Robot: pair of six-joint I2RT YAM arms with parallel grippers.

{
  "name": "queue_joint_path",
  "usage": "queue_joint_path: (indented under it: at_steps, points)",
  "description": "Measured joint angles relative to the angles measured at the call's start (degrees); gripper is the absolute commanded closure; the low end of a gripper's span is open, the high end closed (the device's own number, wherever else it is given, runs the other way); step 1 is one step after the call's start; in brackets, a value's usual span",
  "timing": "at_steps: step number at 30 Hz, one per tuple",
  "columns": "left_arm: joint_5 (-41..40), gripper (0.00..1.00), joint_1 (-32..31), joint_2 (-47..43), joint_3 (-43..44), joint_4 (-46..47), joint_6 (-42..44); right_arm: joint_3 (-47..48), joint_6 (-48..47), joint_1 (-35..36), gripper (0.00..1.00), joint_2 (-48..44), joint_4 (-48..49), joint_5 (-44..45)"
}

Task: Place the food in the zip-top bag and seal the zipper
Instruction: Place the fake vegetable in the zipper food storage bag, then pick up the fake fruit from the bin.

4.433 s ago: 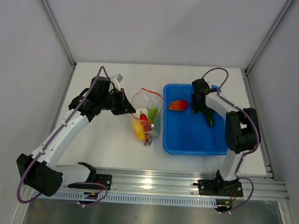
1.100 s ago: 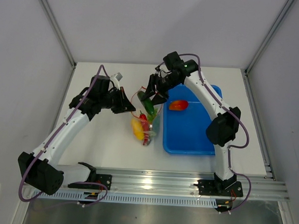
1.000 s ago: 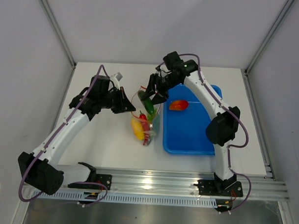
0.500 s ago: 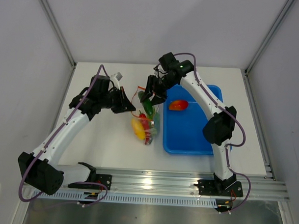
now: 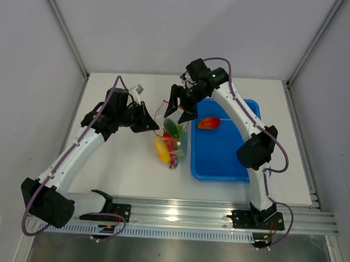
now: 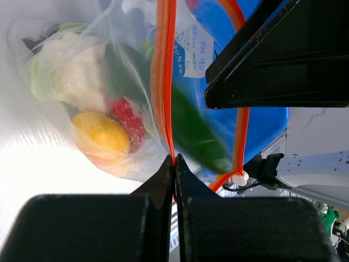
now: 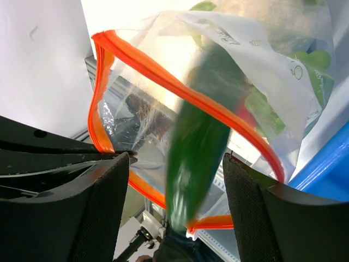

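Note:
The clear zip-top bag (image 5: 170,136) lies left of the blue tray, mouth held open. My left gripper (image 5: 151,127) is shut on its red-orange zipper strip (image 6: 165,82), jaws pinching the strip in the left wrist view (image 6: 174,162). My right gripper (image 5: 181,106) is open just above the mouth. The dark green cucumber (image 7: 199,158) is blurred, loose between the open fingers (image 7: 103,210) and passing through the zipper loop (image 7: 180,82) into the bag. Inside are cauliflower (image 6: 76,76), yellow pepper (image 6: 101,136), a red piece (image 6: 125,112) and the cucumber (image 6: 191,131). A red pepper (image 5: 208,122) lies in the tray.
The blue rectangular tray (image 5: 225,161) sits right of the bag and touches it. White walls and metal posts close in the table at the back and sides. An aluminium rail (image 5: 178,214) runs along the near edge.
My right arm carried the cucumber from the tray to over the bag's mouth. Its jaws have now opened and the cucumber is dropping into the bag. The left arm has not moved.

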Motion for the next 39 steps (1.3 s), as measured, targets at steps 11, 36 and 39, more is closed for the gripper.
queue_joint_path:
  at_steps: [11, 36, 39]
  points:
    - [0.11, 1.0, 0.0, 0.0, 0.0, -0.02, 0.04, 1.07, -0.61, 0.81, 0.28, 0.0, -0.46, 1.53]
    - [-0.04, 0.99, 0.0, -2.45, -1.27, -0.79, 0.17, -9.18, -9.57, -12.61, 0.01, -14.08, 2.36, 28.39]
    - [-0.09, 0.99, 0.0, -2.73, -1.33, -0.96, 0.2, -17.79, -8.52, -15.17, 0.01, -16.09, 6.84, 25.7]
